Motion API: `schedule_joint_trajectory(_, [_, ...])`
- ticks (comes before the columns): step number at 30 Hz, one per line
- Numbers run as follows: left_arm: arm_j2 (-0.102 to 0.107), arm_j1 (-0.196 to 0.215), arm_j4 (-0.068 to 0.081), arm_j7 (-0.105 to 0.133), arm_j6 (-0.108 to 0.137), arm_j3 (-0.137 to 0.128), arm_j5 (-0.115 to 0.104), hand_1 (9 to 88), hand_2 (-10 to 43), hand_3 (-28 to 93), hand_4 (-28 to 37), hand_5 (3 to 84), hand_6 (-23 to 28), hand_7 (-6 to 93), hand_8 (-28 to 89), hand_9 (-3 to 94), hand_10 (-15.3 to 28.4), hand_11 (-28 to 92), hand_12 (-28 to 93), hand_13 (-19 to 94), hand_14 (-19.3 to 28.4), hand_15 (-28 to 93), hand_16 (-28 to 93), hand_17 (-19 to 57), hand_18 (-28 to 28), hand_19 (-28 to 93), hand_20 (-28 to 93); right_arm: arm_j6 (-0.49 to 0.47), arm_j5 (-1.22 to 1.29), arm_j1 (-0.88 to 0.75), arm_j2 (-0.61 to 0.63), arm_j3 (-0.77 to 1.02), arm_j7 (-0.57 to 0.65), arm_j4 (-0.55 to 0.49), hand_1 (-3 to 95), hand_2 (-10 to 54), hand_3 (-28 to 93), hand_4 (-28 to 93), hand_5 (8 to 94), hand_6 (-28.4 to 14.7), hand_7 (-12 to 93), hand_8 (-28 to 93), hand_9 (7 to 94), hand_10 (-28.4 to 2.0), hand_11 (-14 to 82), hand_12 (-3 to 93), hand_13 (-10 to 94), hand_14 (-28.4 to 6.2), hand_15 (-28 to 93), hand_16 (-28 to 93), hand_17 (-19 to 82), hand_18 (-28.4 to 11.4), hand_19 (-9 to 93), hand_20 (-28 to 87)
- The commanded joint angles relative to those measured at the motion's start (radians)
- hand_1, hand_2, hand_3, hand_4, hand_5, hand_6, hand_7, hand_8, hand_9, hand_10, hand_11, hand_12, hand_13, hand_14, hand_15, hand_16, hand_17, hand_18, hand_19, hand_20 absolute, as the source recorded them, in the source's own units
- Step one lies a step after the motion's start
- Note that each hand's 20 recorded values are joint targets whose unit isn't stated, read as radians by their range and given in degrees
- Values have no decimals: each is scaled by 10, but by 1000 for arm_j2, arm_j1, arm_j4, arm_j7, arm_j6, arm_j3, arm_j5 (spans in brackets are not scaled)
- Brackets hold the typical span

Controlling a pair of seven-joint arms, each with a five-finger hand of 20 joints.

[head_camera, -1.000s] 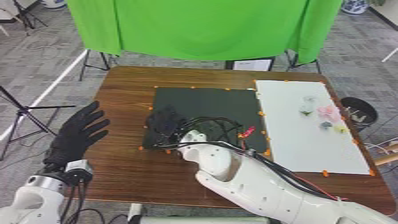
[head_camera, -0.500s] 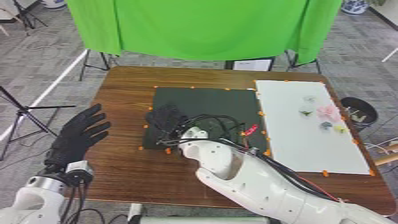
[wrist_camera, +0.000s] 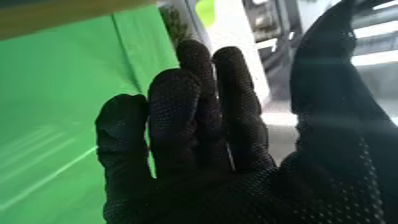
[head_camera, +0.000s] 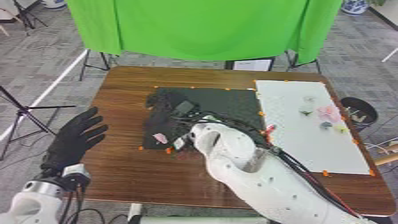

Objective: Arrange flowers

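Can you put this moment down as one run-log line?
Right robot hand: open, over black mat | left robot hand: open, by left edge of table | flowers: on white sheet, one on black mat

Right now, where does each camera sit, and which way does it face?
Head view: on the robot's head, looking forward and down at the table, the pink flower on the white sheet, and the green cloth beyond; own body: left hand, right hand, both arms.
Right wrist view: on the right arm's wrist, looking out past the right hand's straight fingers towards the green cloth.
Shared: right hand, green cloth.
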Motion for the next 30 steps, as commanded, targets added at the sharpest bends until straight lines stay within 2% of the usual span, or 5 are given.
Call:
schedule_joint_trajectory(1, [-26,43,-14,-2,12,-13,8,260,-24,698,-257,272,39,208,-107,230,123,228,170,184,168,346,-15,-99,235,418,79,20,38,-101,373,282,100,-90,270,-95,856,-283,417,-25,405,-175,468,-115,350,250,516,-85,794,302,254,-185,844,587])
schedule_joint_trajectory(8, [-33,55,-13,0,8,-15,7,260,-24,699,-259,269,36,211,-108,231,121,220,174,187,165,335,-6,-98,234,415,78,-1,-186,-371,585,556,208,-135,282,-95,877,-280,415,-27,395,-172,464,-118,340,256,515,-89,773,294,260,-193,847,583])
schedule_joint_trajectory(14, [-33,51,-11,-5,0,-19,8,260,-24,700,-259,269,34,210,-109,232,119,217,177,189,165,332,-2,-96,234,413,79,-140,-192,-607,644,787,264,-162,288,-95,892,-282,396,-31,365,-166,442,-126,300,247,503,-93,763,289,257,-198,843,576])
schedule_joint_trajectory(17, [-33,55,-14,-2,0,-18,10,259,-25,702,-259,269,35,210,-108,233,119,217,178,191,169,335,-2,-96,234,412,80,-140,-170,-685,649,855,269,-151,283,-95,893,-282,368,-36,357,-153,416,-131,278,249,482,-97,767,276,244,-200,832,574])
schedule_joint_trajectory(30, [-49,67,-21,2,11,-21,11,259,-24,703,-260,269,34,210,-109,234,119,215,179,191,167,331,0,-95,233,412,81,-139,-111,-645,634,815,233,-71,276,-95,890,-283,404,-41,383,-159,469,-117,301,248,505,-84,771,273,247,-201,829,575])
